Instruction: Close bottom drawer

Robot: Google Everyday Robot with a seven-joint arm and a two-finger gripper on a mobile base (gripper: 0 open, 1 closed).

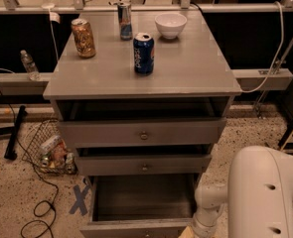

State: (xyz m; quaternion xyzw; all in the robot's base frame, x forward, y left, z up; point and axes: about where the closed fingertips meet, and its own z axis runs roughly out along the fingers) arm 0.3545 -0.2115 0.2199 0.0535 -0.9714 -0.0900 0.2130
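Note:
The bottom drawer (141, 202) of the grey cabinet (185, 78) is pulled far out, and its deep grey box is empty. Its front (136, 229) runs along the bottom edge of the view; the knob is cut off. The middle drawer (144, 166) and the top drawer (144, 135) stand slightly out, each with a small round knob. My white arm (265, 192) comes in at the lower right, its wrist (208, 214) just right of the open drawer's front corner. The gripper is below the frame, out of view.
On the cabinet top stand a blue can (143, 53), a brown can (83, 37), a slim can (125, 21) and a white bowl (170, 25). A wire basket of trash (49, 150), cables and a blue tape cross (81, 198) lie on the floor at left.

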